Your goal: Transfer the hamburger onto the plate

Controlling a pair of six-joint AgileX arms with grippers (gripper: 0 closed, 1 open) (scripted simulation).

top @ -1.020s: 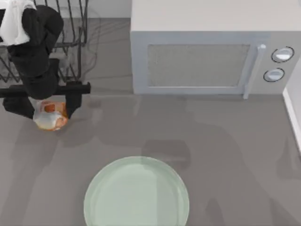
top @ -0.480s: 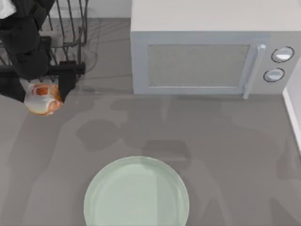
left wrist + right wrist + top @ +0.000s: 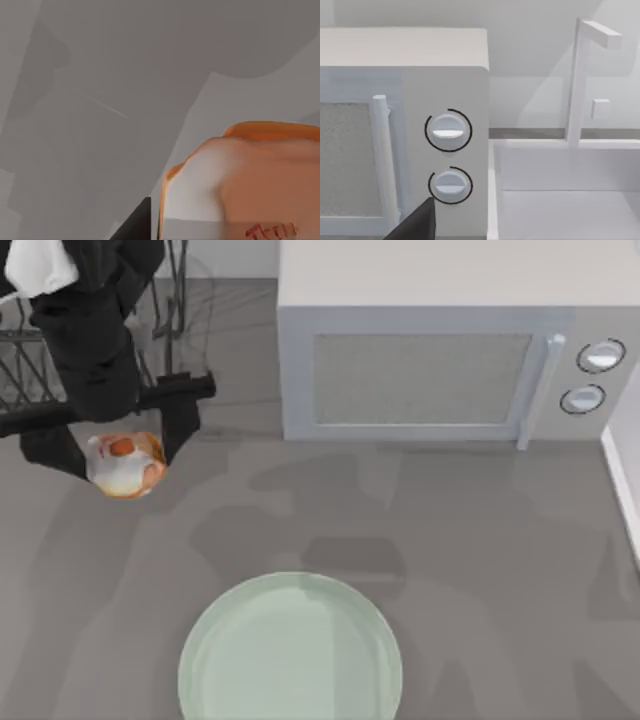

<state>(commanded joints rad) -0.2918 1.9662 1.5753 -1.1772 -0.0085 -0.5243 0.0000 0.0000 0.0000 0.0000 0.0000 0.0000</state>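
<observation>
Left end effector (image 3: pixel 122 462) is gripping the hamburger (image 3: pixel 125 464) between its two dark fingers (image 3: pixel 182 430), at the top view's left, just in front of the wire rack (image 3: pixel 150 300). The left wrist view is showing the hamburger (image 3: pixel 245 180) sitting close under the camera, with bare grey desk (image 3: pixel 100 100) beyond it; judged lifted clear of the surface, though contact cannot be ruled out.

Step in hand, as judged: carrying phase, with the grasp made and the placing not yet done.

The plate (image 3: pixel 290 655) is lying at the near edge of the desk (image 3: pixel 480 540), well apart from the hamburger, toward the right and nearer the camera.

Next move is calling for travel over to the plate's middle, then lowering before releasing.

Right arm is sitting parked off to the right, its camera facing the microwave (image 3: pixel 405 125); its finger state cannot be told.
</observation>
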